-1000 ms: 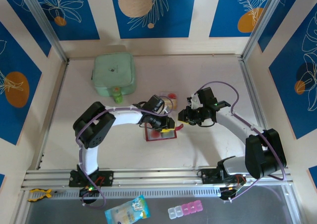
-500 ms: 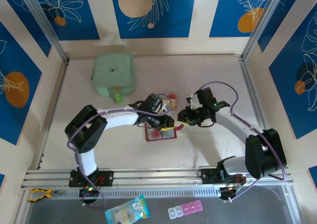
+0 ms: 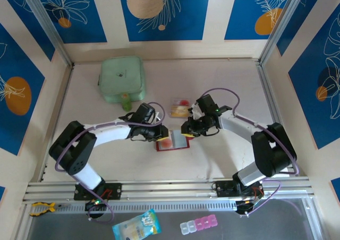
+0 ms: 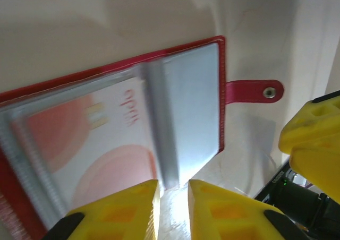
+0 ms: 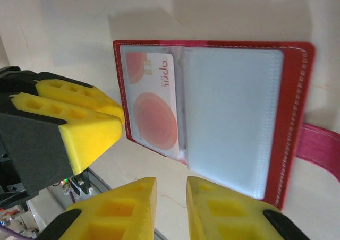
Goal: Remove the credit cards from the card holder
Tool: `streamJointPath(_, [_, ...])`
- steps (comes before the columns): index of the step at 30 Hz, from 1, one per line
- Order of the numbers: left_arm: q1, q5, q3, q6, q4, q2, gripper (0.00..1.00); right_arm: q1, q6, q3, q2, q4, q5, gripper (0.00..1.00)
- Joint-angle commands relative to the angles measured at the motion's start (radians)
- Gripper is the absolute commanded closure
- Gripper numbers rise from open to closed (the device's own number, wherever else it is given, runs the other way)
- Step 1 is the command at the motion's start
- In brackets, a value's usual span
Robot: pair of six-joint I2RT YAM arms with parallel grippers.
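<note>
- Card holder (image 3: 171, 144) lies open, well in from the desk's edges, one card (image 5: 154, 102) in its sleeve.
- Left claw (image 4: 172, 189) — jaws a slit apart at the sleeve edge; I cannot tell whether it grips.
- Right claw (image 5: 171, 189) is narrowly open, empty.
- Next, as I judge it — pinch that card, slide it free.

One marking is legible: orange lettering (image 5: 166, 71) that appears to read "april", printed along one end of the whitish card (image 5: 154, 110) seated in a clear sleeve of the card holder (image 5: 295, 91). In the left wrist view the same lettering is blurred. Print on the blue packet (image 3: 136, 226) is too small to read.
</note>
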State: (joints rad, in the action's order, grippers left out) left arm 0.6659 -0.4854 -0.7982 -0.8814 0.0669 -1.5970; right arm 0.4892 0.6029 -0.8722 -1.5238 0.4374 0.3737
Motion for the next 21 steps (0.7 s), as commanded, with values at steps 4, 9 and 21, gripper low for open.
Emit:
streamJointPath(4, [-0.032, 0.024, 0.067, 0.021, -0.001, 0.039, 0.86, 0.055, 0.008, -0.064, -0.079, -0.002, 0.031, 0.78])
streamJointPath(9, [-0.036, 0.059, 0.081, 0.047, 0.03, 0.031, 0.92, 0.075, 0.006, -0.094, -0.126, -0.002, 0.035, 0.79])
streamJointPath(21, [-0.045, 0.046, 0.088, 0.056, 0.008, -0.017, 0.94, 0.101, -0.007, -0.135, -0.19, 0.017, 0.042, 0.79])
